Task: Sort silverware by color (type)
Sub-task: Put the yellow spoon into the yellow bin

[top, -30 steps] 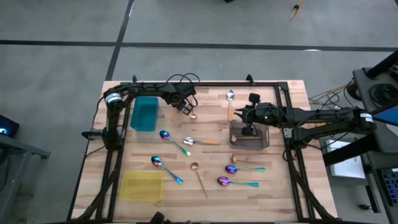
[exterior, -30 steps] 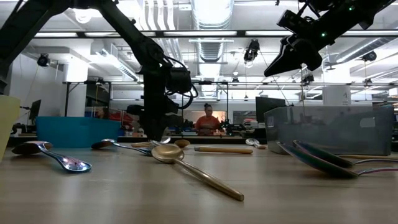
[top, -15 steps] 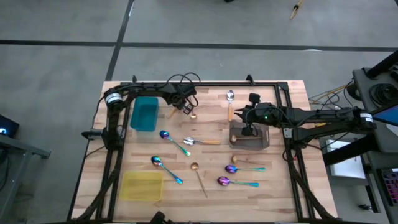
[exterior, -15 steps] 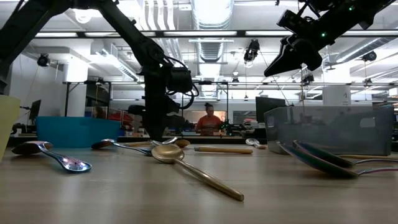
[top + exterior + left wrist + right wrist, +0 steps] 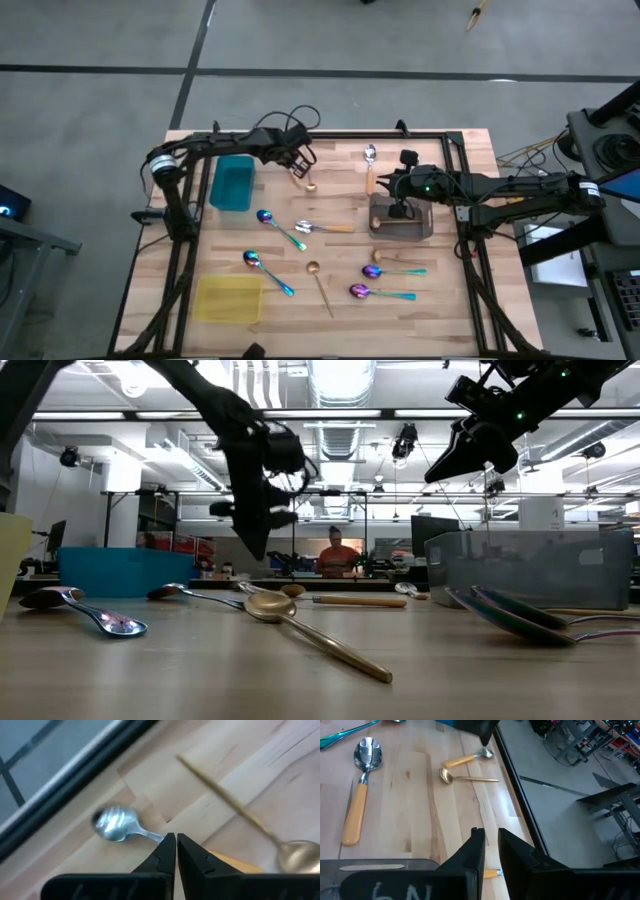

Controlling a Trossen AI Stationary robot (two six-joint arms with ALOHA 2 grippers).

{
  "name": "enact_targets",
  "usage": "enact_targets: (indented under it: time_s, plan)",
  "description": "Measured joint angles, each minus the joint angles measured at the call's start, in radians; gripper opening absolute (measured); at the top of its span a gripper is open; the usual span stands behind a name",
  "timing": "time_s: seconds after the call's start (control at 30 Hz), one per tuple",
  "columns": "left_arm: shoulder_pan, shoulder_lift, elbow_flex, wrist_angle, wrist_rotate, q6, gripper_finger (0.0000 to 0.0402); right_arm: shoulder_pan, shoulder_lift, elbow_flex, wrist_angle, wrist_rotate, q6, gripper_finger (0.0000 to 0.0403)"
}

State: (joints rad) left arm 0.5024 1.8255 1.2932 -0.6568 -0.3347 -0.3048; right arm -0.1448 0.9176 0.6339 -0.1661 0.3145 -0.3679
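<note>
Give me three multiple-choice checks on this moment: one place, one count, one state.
1. The right gripper hangs above:
A. the teal tray
B. the grey rectangular plastic tray
C. the yellow tray

2. How many iridescent blue-purple metal spoons with teal handles does the high view show outside the trays?
A. four
B. two
C. seven

3. The left gripper is:
A. wide open
B. shut on a spoon
C. shut, holding nothing

Key: 1 B, the high view puts it over the grey tray. 2 A, four lie apart on the wood. 3 C, its wrist view shows the fingers together with nothing between them.
</note>
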Motion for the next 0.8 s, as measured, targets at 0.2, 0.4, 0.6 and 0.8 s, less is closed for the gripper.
enact_targets:
  time_s: [0.2, 0.4, 0.6, 0.8]
  plan:
    - [-0.010, -0.082, 0.001, -0.045, 0.006, 0.004, 0.0001, 0.000, 0.000, 0.000, 0.000, 0.000, 0.001, 0.0043]
    - [-0.011, -0.087, 0.001, -0.055, 0.096, -0.032, 0.0001, 0.000, 0.000, 0.000, 0.000, 0.000, 0.007, 0.0043]
    - [-0.011, -0.019, 0.002, -0.042, 0.043, -0.172, 0.0008, 0.000, 0.000, 0.000, 0.000, 0.000, 0.003, 0.0043]
    - [-0.011, 0.043, 0.001, -0.031, 0.031, -0.227, 0.0064, 0.000, 0.000, 0.000, -0.001, 0.000, 0.001, 0.0043]
